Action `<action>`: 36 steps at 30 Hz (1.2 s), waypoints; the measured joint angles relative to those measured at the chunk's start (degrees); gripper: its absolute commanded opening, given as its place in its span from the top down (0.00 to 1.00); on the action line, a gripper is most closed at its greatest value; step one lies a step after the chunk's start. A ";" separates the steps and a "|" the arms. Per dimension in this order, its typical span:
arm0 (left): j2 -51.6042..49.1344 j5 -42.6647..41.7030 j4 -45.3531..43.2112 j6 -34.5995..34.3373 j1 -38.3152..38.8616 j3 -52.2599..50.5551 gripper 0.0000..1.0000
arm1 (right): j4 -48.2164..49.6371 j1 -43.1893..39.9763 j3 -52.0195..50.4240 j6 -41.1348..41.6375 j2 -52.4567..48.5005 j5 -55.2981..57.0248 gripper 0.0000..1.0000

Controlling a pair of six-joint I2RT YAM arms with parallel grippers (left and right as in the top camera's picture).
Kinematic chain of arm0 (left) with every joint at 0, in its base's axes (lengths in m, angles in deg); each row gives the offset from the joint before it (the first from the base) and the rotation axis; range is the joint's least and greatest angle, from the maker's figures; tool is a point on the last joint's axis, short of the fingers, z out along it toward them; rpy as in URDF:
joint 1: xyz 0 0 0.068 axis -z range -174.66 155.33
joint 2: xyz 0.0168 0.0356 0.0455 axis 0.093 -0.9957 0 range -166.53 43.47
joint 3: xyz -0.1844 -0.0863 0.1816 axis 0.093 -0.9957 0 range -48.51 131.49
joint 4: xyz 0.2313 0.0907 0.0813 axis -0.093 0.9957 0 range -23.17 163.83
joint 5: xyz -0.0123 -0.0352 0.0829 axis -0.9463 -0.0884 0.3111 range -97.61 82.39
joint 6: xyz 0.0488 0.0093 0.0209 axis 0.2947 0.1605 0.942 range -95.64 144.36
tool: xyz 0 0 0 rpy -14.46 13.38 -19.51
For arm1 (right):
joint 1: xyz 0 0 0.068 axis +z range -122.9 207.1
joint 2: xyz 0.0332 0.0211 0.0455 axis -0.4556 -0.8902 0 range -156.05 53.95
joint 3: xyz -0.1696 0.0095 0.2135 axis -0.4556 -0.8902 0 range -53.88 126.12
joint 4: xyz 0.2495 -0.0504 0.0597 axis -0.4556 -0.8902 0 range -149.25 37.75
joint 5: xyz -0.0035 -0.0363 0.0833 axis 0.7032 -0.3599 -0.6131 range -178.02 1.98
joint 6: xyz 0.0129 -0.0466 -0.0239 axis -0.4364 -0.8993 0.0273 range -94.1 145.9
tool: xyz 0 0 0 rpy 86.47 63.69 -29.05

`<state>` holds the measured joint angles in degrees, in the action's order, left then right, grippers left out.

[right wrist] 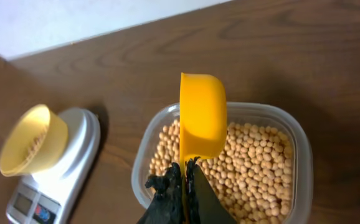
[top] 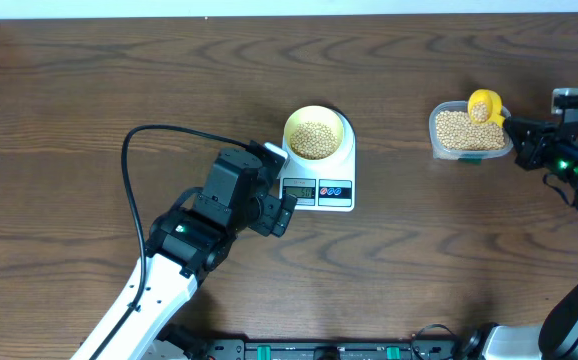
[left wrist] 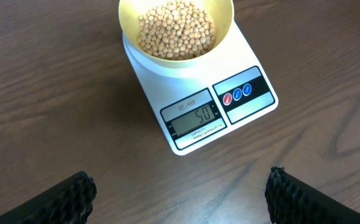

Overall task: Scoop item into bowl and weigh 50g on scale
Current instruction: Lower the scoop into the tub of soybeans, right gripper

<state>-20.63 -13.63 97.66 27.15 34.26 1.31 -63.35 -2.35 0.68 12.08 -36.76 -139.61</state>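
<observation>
The bright yellow plastic scoop (right wrist: 202, 118) is clamped by its handle in the closed right gripper (right wrist: 185, 171). Its long axis is pointed straight ahead of the fingertips, over the clear plastic tub (right wrist: 295, 143). The pale yellow-green bowl (left wrist: 127, 25) of tan beans (left wrist: 177, 28) is seated on the flat white scale (left wrist: 158, 84), far to that gripper's left and just ahead of the empty, wide-spread left gripper (left wrist: 180, 190). Fifty is displayed, so only tipping the leftover beans back into the tub and lowering the scoop are judged to be left.

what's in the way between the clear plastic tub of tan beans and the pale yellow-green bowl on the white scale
Nothing visible. Only bare wooden table lies between the clear plastic tub and the pale yellow-green bowl on the white scale; the open left gripper sits beside the scale's display, off that path.
</observation>
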 measured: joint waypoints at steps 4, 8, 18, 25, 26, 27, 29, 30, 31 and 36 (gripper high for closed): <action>0.00 0.00 -0.02 0.00 0.00 0.00 0.11 | -3.41 0.00 0.00 -10.34 0.00 0.13 0.99; 0.00 0.00 0.00 0.00 0.00 0.00 0.11 | -4.44 0.07 0.00 -20.04 0.00 0.72 0.99; 0.00 0.00 0.00 0.00 0.00 0.00 0.11 | -4.50 0.07 0.00 -37.97 0.00 6.16 0.99; 0.00 0.00 0.00 0.00 0.00 0.00 0.11 | -4.42 0.07 0.00 -44.11 0.00 8.90 0.99; 0.00 0.00 0.00 0.00 0.00 0.00 0.11 | -4.42 0.07 0.00 -44.50 0.00 9.07 0.99; 0.00 0.00 0.00 0.00 0.00 0.00 0.11 | -4.39 0.07 0.00 -44.92 0.00 9.22 0.99; 0.00 0.00 0.00 0.00 0.00 0.00 0.11 | -4.37 0.07 0.00 -45.44 0.00 9.38 0.99; 0.00 0.00 0.00 0.00 0.00 0.00 0.11 | -4.35 0.07 0.00 -45.53 0.00 9.44 0.99; 0.00 0.00 0.00 0.00 0.00 0.00 0.11 | -4.28 0.07 0.00 -45.68 0.00 9.46 0.99; 0.00 0.00 0.00 0.00 0.00 0.00 0.11 | -3.48 0.07 0.00 -45.33 0.00 9.51 0.99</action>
<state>-20.63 -13.63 97.66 27.15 34.26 1.31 -66.82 -2.29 0.68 -33.25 -36.76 -130.11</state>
